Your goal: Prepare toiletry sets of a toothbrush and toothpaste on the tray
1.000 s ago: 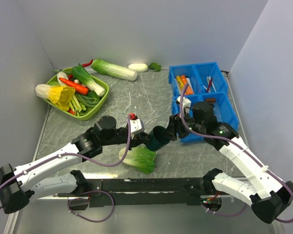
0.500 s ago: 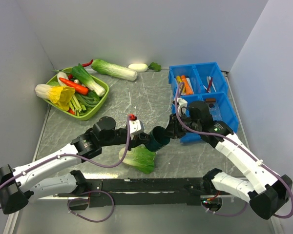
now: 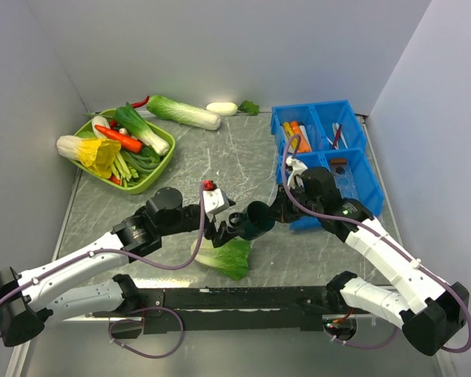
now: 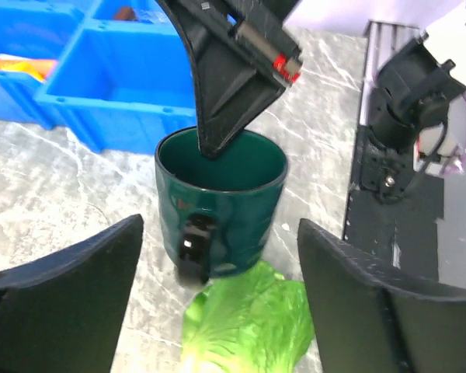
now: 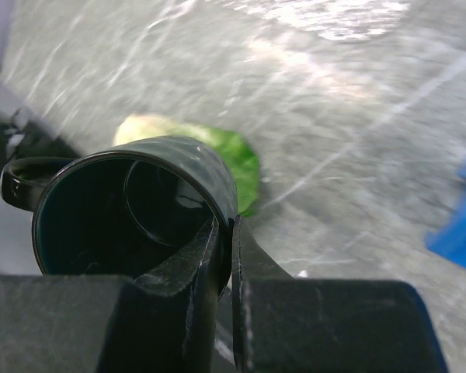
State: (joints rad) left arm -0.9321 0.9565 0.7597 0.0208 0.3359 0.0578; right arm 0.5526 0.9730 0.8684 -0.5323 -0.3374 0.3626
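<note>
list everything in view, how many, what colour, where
mug: one, dark green, centre, between the two tools
lettuce leaf: one, green, on the table by the mug
basket: one, light green, back left, heaped with vegetables
cabbage: one, green and white, behind the basket
tray: one, blue, compartments, back right
toothpaste: two tubes, yellow and orange, tray's back left compartment
toothbrushes: count unclear, pale and reddish, tray's back right compartment
left tool: one, black, open, a finger on each side of the mug
right tool: one, black, clamped on the mug's rim
</note>
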